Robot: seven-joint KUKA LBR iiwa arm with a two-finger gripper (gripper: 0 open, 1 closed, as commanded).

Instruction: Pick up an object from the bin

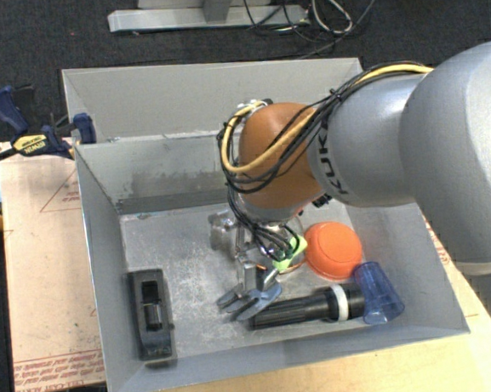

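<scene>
At the bin's 8 o'clock a black block is lying flat, well apart; near 6 o'clock the gripper is hanging low, just beside the uncapped end of a black, blue-capped cylinder lying toward 5 o'clock; whether its jaws are spread or pressed together I cannot tell; it is probably needing to straddle that cylinder across its width; the metal floor is looking slick, so rolling is likely; an orange ball is crowding 3 o'clock.
</scene>
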